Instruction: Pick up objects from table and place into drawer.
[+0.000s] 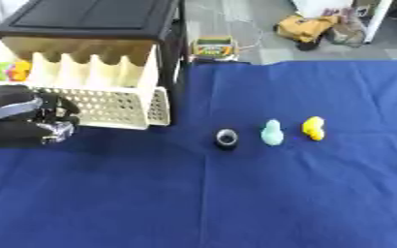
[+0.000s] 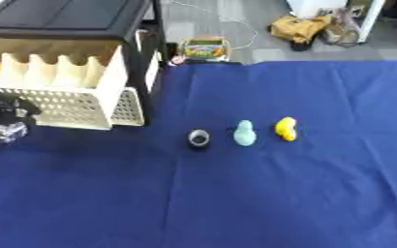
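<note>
Three small objects lie in a row on the blue cloth: a black round thing (image 1: pixel 226 138), a mint-green pear-shaped thing (image 1: pixel 271 132) and a yellow thing (image 1: pixel 313 128). A cream perforated drawer (image 1: pixel 109 107) stands pulled out of the black cabinet (image 1: pixel 92 17). Small yellow, green and orange things (image 1: pixel 11 70) lie in the drawer's far left corner. My left hand (image 1: pixel 24 118) is at the left edge, just in front of the drawer's front wall and far from the three objects. Nothing shows in it. My right hand is out of view.
The blue cloth (image 1: pixel 236 203) covers the table from the cabinet to the near edge. On the floor beyond the table stand a small colourful box (image 1: pixel 214 47) and a yellow bag (image 1: pixel 308 26).
</note>
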You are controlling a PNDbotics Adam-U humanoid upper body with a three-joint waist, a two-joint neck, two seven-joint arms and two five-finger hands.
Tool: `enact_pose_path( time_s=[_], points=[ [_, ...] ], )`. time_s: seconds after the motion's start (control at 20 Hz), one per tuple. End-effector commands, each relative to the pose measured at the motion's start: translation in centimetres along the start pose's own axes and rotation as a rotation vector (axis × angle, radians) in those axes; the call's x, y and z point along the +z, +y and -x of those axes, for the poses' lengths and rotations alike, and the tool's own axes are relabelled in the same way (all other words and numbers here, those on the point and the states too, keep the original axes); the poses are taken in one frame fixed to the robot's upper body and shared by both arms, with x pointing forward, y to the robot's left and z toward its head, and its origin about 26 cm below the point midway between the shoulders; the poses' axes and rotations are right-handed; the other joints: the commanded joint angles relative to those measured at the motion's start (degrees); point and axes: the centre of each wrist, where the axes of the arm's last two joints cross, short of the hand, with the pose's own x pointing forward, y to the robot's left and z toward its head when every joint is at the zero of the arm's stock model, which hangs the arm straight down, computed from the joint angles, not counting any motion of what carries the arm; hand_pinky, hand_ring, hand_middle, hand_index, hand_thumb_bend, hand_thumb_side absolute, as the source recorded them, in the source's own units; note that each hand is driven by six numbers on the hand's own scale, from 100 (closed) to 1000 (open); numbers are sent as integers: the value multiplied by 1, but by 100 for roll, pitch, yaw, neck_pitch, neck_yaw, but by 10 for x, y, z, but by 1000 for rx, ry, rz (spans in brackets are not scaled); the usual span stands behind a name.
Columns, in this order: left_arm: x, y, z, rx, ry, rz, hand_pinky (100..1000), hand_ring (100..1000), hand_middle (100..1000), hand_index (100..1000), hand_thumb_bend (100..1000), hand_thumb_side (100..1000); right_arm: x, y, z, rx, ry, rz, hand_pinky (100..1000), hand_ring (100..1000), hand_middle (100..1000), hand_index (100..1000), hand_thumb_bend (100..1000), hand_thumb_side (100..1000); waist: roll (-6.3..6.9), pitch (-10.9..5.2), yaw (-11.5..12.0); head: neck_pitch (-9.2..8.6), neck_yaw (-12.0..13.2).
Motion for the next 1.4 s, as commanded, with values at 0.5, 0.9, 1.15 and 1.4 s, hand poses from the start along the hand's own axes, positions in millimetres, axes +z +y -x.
enact_pose_path(
  time_s=[0.5,0.9,1.15,1.4],
  points=[
    [-11,20,-3,52,-17,-108,532,528,588,932,100,1000,-4,-7,-5,5,-16,19,678,705,621,763,385,884,-5,-50,-28,-126,35],
    [-13,27,-13,69,-74,-115,531,516,568,947,100,1000,-3,-8,-3,6,1,22,677,703,618,760,388,872,15,-45,-30,-119,34],
    [-20,33,-11,61,-42,-149,533,528,588,949,100,1000,-3,-7,-4,0,-1,19,677,703,617,759,386,871,21,-40,-36,-130,31],
    [-34,36,-6,55,-5,-163,537,530,593,958,100,1000,-3,-7,-3,-2,0,18,677,703,615,757,389,868,22,-26,-52,-145,48]
  ],
)
